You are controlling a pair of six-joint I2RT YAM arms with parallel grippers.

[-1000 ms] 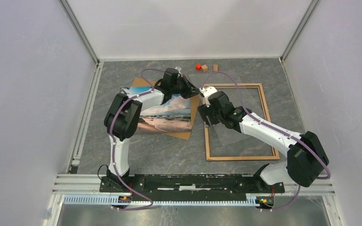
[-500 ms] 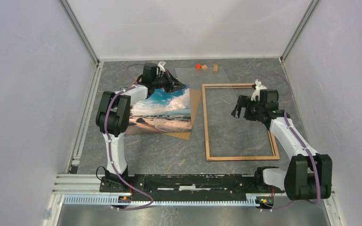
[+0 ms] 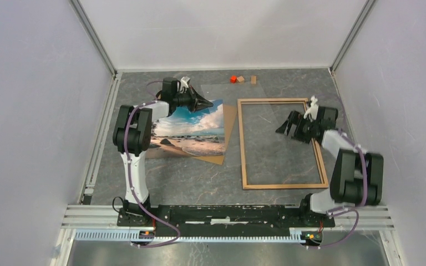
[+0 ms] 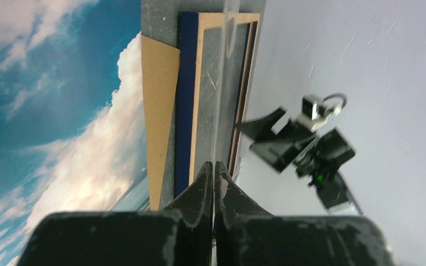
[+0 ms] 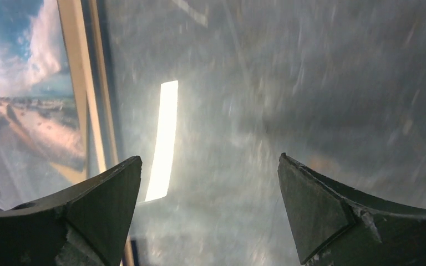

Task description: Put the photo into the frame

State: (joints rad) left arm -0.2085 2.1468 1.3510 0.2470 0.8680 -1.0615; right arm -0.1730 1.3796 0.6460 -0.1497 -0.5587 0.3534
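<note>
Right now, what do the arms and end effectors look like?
Left arm and right arm: white link shells, black joint housings, a purple cable along each. Left end effector and right end effector: black, wedge-shaped, scuffed fingers.

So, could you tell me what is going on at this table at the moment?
The left arm has its jaws shut on a thin clear sheet beyond the glossy beach photo, which lies on a brown backing board. The right arm holds its jaws open over the light-wood rectangular frame. The photo is not yet in the frame.
</note>
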